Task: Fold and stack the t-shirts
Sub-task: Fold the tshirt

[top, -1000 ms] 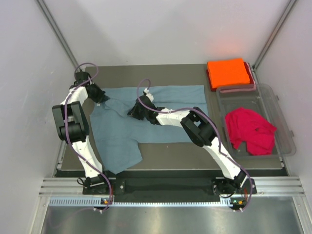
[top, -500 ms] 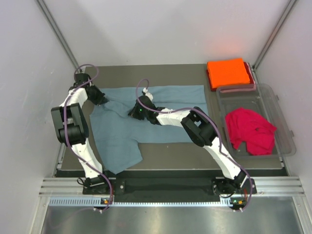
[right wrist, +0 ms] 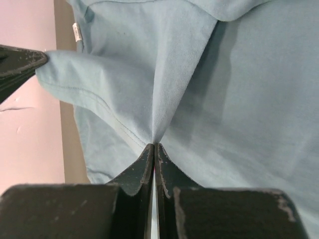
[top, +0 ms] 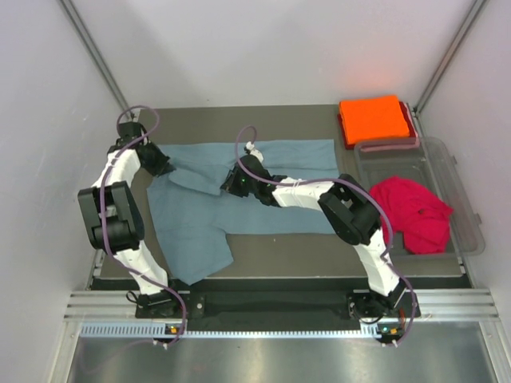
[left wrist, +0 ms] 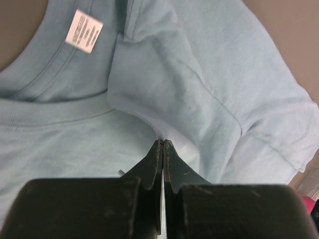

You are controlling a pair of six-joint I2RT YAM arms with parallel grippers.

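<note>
A grey-blue t-shirt [top: 247,207] lies spread across the dark table. My left gripper [top: 164,166] is shut on the shirt's cloth [left wrist: 189,99] near the collar and its white label [left wrist: 83,31]. My right gripper [top: 231,185] is shut on a pinched fold of the same shirt [right wrist: 164,89], lifted a little. The sleeve flap between the two grippers is raised off the shirt body. A folded orange t-shirt [top: 373,118] rests at the back right. A crumpled red t-shirt [top: 415,211] lies in the clear tub [top: 463,199].
The clear plastic tub stands along the right edge of the table [top: 279,255]. White walls close in on the left, back and right. A red item [top: 410,120] shows under the orange shirt.
The right gripper has shut on the shirt and moved right and up with the cloth. The left arm rose slightly, and the sleeve flap has been folded over the shirt body.
</note>
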